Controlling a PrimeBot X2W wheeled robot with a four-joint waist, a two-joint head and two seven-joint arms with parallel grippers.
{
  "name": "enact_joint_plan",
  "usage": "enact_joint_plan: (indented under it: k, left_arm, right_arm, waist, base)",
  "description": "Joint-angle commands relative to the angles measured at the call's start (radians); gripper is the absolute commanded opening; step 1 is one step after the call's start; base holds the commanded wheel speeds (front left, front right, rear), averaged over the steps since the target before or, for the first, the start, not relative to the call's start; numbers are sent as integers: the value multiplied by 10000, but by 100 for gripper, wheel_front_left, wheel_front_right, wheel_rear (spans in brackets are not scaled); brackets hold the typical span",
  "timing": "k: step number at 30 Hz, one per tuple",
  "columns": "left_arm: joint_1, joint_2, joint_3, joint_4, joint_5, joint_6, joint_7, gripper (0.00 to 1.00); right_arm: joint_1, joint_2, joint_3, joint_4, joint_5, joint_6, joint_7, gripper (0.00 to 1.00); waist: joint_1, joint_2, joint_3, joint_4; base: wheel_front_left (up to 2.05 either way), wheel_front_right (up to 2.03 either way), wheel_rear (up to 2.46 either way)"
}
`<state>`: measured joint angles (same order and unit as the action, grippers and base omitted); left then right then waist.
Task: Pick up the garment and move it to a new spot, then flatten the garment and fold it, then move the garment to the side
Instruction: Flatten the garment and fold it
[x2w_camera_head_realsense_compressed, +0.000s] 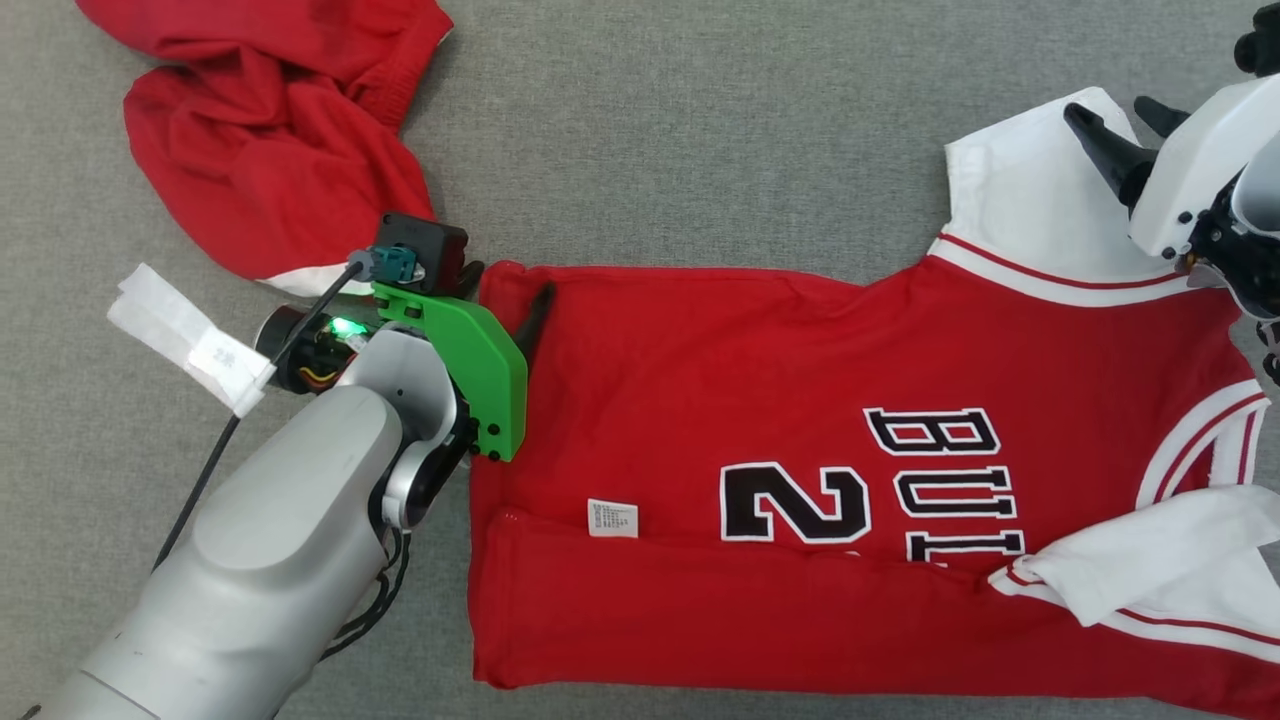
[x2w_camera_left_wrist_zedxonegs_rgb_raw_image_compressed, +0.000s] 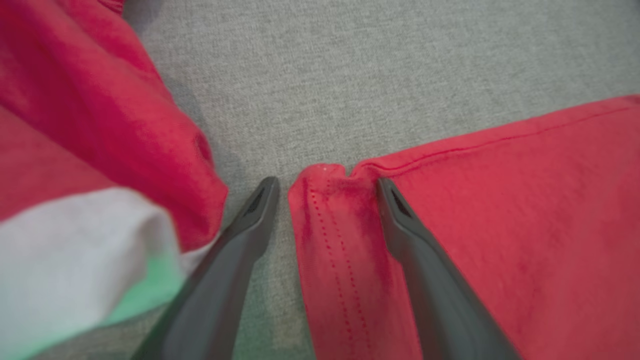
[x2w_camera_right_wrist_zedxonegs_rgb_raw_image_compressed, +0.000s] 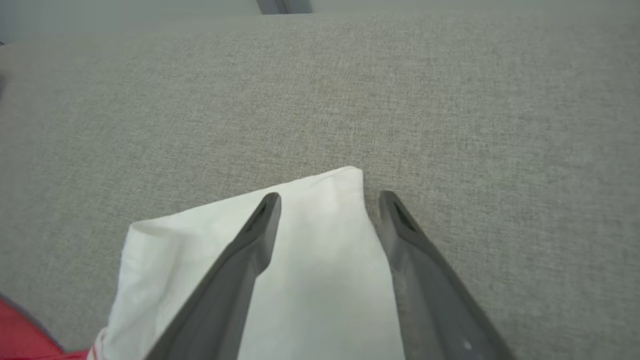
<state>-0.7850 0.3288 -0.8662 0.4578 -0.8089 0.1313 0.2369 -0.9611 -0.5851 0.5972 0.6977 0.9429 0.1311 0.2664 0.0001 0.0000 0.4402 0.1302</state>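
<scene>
Red Bulls jersey (x2w_camera_head_realsense_compressed: 700, 400) spread on my grey worktop (x2w_camera_head_realsense_compressed: 700, 130), both claws open at its far edge.
The jersey lies flat across the middle and right, hem towards my left and near edge folded over. A second red garment (x2w_camera_head_realsense_compressed: 270, 150) sits crumpled at upper left, apart from it. My left claw (x2w_camera_left_wrist_zedxonegs_rgb_raw_image_compressed: 325, 182) gapes astride the hem's far corner, one finger over red cloth and one over bare worktop. My right claw (x2w_camera_right_wrist_zedxonegs_rgb_raw_image_compressed: 327, 195) is spread wide over the white sleeve (x2w_camera_head_realsense_compressed: 1030, 200) corner, gripping nothing. A white paper strip (x2w_camera_head_realsense_compressed: 185, 335) lies beside my left arm.
</scene>
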Motion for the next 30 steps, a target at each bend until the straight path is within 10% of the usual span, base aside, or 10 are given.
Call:
enact_joint_plan:
  k: [1, 8, 10, 12, 13, 30]
  left_arm:
    - [25, 29, -61, 96, -50, 21, 140, 100]
    - [25, 172, -64, -19, -155, 2, 288, 100]
    - [38, 206, -89, -9, -183, -24, 345, 100]
    - [15, 229, -92, -43, -195, -35, 376, 36]
    - [-13, 227, -81, -96, -190, -41, 325, 2]
    - [603, 960, 294, -531, -623, -69, 184, 0]
  right_arm:
    - [-160, -137, 148, 122, 107, -7, 45, 100]
    - [-496, -194, 768, 688, 570, -7, 113, 100]
    - [-489, -186, 973, 690, 757, -7, 150, 64]
    - [-552, -190, 1152, 597, 906, -5, 7, 0]
    - [-575, -187, 1200, 545, 986, -5, -108, 0]
    - [-210, -375, 2185, 533, 1997, -9, -3274, 0]
  waist:
    - [-1, 0, 102, 127]
    - [-1, 0, 215, 178]
    - [-1, 0, 234, 166]
    - [-1, 0, 234, 141]
    - [-1, 0, 223, 129]
    - [-1, 0, -1035, -494]
  base:
    - [0, 0, 0]
    - [0, 0, 0]
    - [0, 0, 0]
    - [0, 0, 0]
    - [0, 0, 0]
    - [0, 0, 0]
